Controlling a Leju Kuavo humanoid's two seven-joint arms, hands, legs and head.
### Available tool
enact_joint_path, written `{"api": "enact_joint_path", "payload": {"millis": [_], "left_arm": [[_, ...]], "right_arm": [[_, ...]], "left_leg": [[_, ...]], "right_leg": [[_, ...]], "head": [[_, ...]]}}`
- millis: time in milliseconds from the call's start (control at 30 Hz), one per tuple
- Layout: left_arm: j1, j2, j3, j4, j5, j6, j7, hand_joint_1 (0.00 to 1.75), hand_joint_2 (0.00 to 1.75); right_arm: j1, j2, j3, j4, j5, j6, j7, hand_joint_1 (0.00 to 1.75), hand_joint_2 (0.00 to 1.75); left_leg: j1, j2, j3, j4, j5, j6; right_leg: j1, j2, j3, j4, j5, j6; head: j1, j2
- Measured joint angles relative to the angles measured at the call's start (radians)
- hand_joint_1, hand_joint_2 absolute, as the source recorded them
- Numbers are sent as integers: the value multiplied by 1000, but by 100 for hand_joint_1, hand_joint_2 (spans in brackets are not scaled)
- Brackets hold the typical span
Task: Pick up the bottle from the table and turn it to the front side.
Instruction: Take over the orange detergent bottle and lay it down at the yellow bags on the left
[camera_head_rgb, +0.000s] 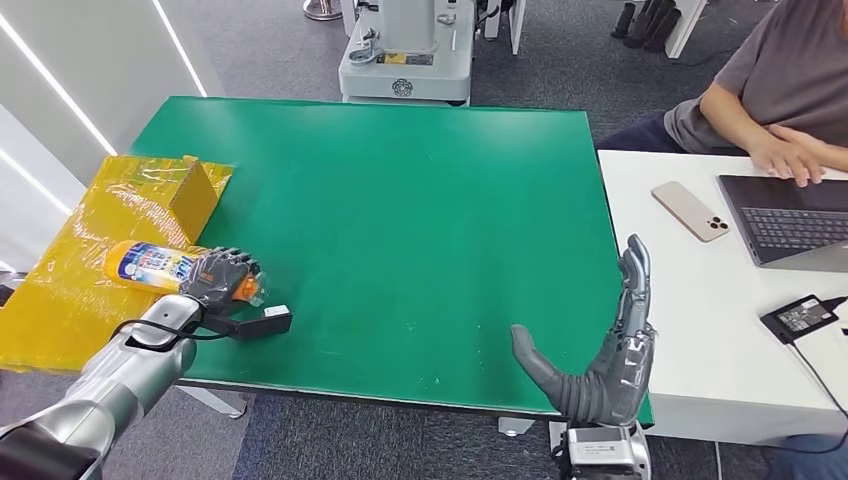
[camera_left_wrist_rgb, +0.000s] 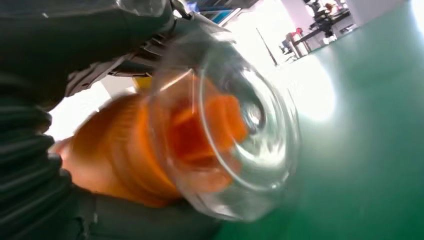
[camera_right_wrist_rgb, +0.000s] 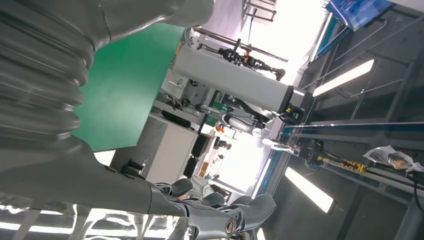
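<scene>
The bottle lies on its side at the left edge of the green table, orange with a blue and white label and a clear cap. My left hand is wrapped around its cap end. Seen from the left wrist, the bottle's clear cap and orange neck sit close against my left hand. My right hand stands upright at the table's near right corner, fingers straight and together, thumb apart, holding nothing. From the right wrist, that hand's fingers stretch out with nothing in them.
A yellow box on a yellow sheet sits just beyond the bottle. A white desk on the right holds a phone, a laptop and a person's hand. A grey machine base stands beyond the table.
</scene>
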Motion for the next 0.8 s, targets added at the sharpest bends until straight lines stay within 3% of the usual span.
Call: {"api": "enact_joint_path", "payload": {"millis": [500,600,700,800], "left_arm": [[-10,-16,12,0,3,1,11,0,175],[4,-18,32,0,46,93,-16,0,175],[32,-23,87,-12,156,265,-117,0,175],[65,-31,169,-62,227,339,-213,0,175]], "right_arm": [[5,0,-7,0,2,-6,-2,0,175],[7,0,-8,0,2,-12,-3,0,175],[10,0,-10,0,1,-18,-3,0,175],[11,0,-11,0,0,-20,-4,0,175]], "left_leg": [[0,0,1,0,1,-1],[0,0,1,0,1,-1],[0,0,1,0,1,-2],[0,0,1,0,1,-2]], "right_leg": [[0,0,1,0,0,0],[0,0,1,0,0,0],[0,1,0,0,0,0],[0,1,0,0,0,0]], "head": [[0,0],[0,0],[0,0],[0,0]]}}
